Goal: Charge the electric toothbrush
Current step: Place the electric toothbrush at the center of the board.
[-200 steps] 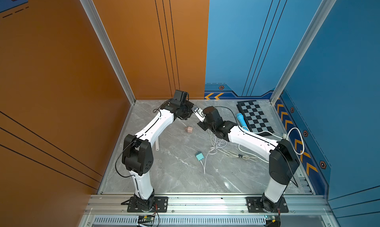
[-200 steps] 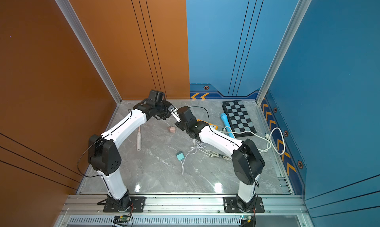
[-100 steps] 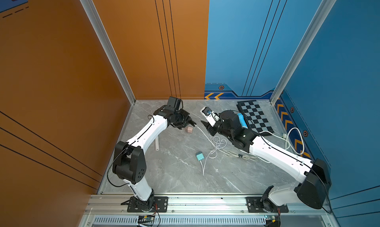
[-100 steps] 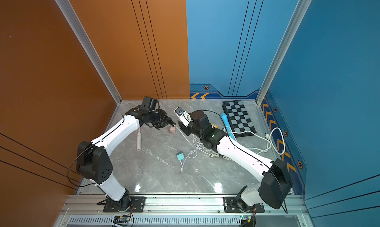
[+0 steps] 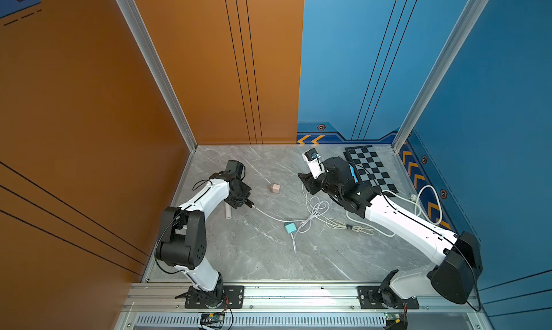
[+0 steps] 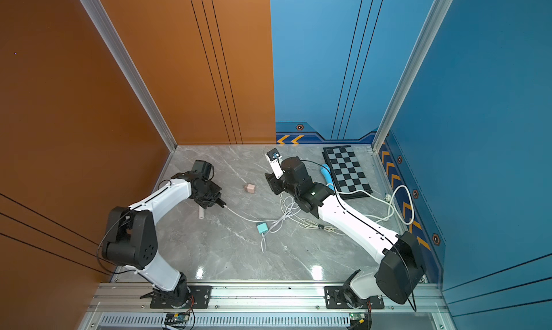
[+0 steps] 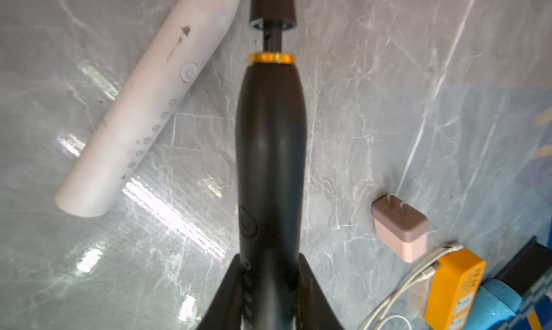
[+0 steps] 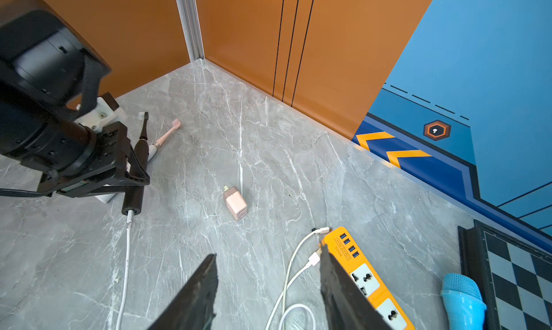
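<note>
Over the surface [image 8: 268,128], your left gripper [image 8: 136,176] clamps the black toothbrush [image 7: 271,152], cable [image 8: 127,253] plugged in; lower it to the table and let go while the right gripper [image 8: 268,252], open and empty, stays back.

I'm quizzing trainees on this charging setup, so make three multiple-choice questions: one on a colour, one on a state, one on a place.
1. The left gripper holds a toothbrush of which colour? A pink; B black; C blue.
2. On the right gripper the fingers are: A shut on the toothbrush; B apart, empty; C shut on nothing.
3. The pink wall charger lies: A on bare table between the arms; B in the left gripper; C in the right gripper.
Answers: B, black handle in the left wrist view; B, a wide gap shows in the right wrist view; A, it rests alone on the marble.
</note>
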